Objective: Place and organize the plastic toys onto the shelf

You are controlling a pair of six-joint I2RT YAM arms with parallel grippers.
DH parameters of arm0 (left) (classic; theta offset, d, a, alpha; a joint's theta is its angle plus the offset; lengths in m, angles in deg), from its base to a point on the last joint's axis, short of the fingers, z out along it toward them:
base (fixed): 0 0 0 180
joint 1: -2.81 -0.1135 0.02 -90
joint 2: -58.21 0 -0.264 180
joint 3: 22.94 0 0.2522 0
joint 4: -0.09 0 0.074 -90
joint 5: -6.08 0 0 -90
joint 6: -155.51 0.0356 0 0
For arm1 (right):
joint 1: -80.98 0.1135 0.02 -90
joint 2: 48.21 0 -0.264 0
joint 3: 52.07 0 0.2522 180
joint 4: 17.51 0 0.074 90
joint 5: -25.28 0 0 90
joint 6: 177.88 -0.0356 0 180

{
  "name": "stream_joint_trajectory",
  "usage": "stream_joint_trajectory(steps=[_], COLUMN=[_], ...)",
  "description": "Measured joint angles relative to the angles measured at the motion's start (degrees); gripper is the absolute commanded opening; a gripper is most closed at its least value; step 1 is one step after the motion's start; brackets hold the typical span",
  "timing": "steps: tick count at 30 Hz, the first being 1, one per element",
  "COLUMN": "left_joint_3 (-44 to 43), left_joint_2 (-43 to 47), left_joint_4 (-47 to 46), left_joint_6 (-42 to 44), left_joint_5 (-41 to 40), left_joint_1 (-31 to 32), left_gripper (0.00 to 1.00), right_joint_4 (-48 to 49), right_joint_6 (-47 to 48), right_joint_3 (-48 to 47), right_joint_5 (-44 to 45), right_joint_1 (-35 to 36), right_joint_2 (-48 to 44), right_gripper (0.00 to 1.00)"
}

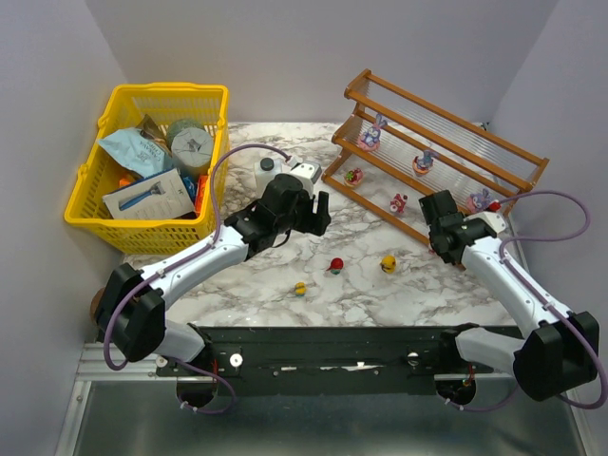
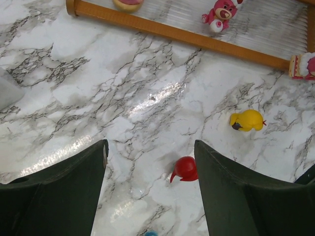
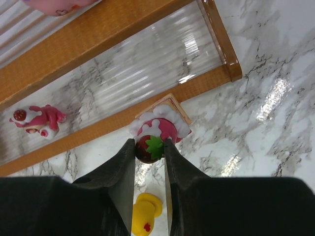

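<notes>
Far left, the yellow basket (image 1: 166, 90) is stuffed with boxes and packets, and just beside it a white bottle (image 1: 266, 171) with a black cap stands upright on the marble table (image 1: 247, 285).

Next, the left gripper (image 2: 150, 157). It hangs over the tabletop with its jaws spread apart and nothing held between them.

Three toys lie loose on the table below and to its right. A tiny yellow-and-blue toy (image 1: 300, 288) is nearest the arm bases, a red toy (image 1: 335, 265) lies just beyond it, and a yellow toy (image 1: 388, 263) is further right. All three sit apart from each other. From the left wrist, the red toy sits close to one finger (image 2: 231, 196), though I can't tell whether they touch.

Then the shelf (image 1: 456, 133), slanted, with wooden rails and clear ribbed panels. The upper tier has three pink-purple bunnies spaced well apart: the left bunny (image 1: 372, 133), the middle bunny (image 1: 424, 161) and the right bunny (image 1: 480, 199). The lower tier has a small pink-and-green toy (image 1: 353, 176) near its left end and a pink bear (image 1: 398, 202) further along.

At the right, the right gripper (image 3: 148, 146) is clamped on the dark strawberry topping a pink cake toy (image 3: 167, 127) with white cream. It holds the cake right at the lower tier's front rail, toward the shelf's right end. I can't make out whether the cake's base rests on anything.
</notes>
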Motion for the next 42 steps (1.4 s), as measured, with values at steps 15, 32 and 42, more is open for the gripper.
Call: stream_joint_trajectory(steps=[15, 32, 42], left_joint_3=[0.9, 1.27, 1.27], left_joint_2=[0.96, 0.96, 0.94], left_joint_4=[0.37, 0.98, 1.11], left_joint_6=[-0.02, -0.61, -0.87], left_joint_5=[0.07, 0.2, 0.2], left_joint_1=[-0.15, -0.42, -0.76], left_gripper=[0.79, 0.8, 0.8], right_joint_4=[10.27, 24.13, 26.34], right_joint_6=[-2.19, 4.68, 5.6], right_joint_3=[8.48, 12.31, 12.41], right_joint_5=[2.16, 1.75, -0.09], right_joint_1=[-4.7, -8.52, -8.92], right_joint_2=[-2.25, -2.62, -0.79], right_gripper=[0.01, 0.01, 0.05])
